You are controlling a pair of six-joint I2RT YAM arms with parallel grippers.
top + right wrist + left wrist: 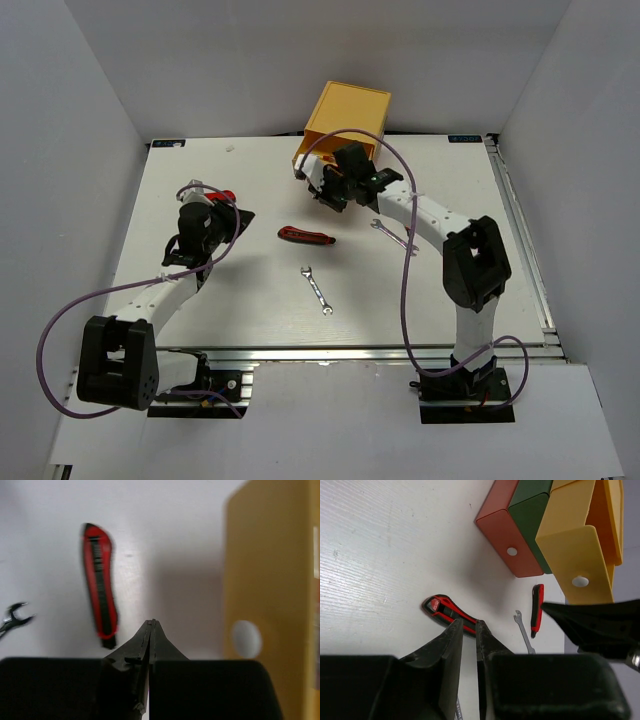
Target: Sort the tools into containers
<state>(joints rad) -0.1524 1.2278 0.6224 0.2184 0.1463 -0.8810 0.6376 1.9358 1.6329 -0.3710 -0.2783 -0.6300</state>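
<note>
On the left side of the table, left pincer hung well above it, fingers a thin slit apart, nothing between them. Just ahead of it lay a knife tool, red and black, flat on the table, well apart from the drawers. Judged light and rigid, with a handle likely grippy enough. Best taken across the narrow width at mid-handle so it would not swing. Nearer the arm bases lay a wrench, thin silver steel flush to the table. Probably slick and hard to get under; pinch the shank at its middle, expect it to pivot. Further right, a second knife tool lay just beside the stack: orange-red drawer, green drawer, yellow drawer on top, the yellow one apparently pulled out. Right pincer hovered before the yellow front, tips pressed together, empty. Just left of the second knife, a second wrench lay partly under the right arm, same handling as the first.
</note>
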